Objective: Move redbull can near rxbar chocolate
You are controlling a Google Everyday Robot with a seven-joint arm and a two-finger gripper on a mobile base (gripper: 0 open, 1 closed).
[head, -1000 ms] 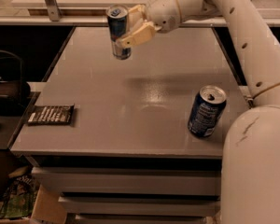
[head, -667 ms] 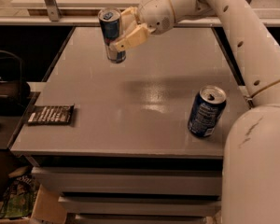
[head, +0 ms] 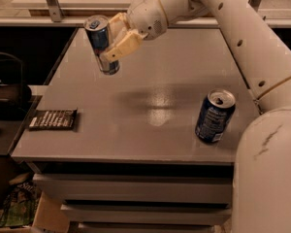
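My gripper (head: 112,43) is shut on the redbull can (head: 101,43), a slim blue-and-silver can with a red mark, and holds it tilted in the air above the back left part of the grey table (head: 150,135). The rxbar chocolate (head: 53,119), a flat dark bar with pale text, lies at the table's front left edge, well below and to the left of the can.
A wider dark blue can with white text (head: 214,116) stands at the table's front right. My white arm (head: 242,28) reaches over the table's right side. A dark chair (head: 7,89) is left of the table. A drawer front (head: 131,191) sits below.
My gripper has carried the redbull can to the left, toward the table's left side. The rxbar chocolate and the dark blue can have not moved.
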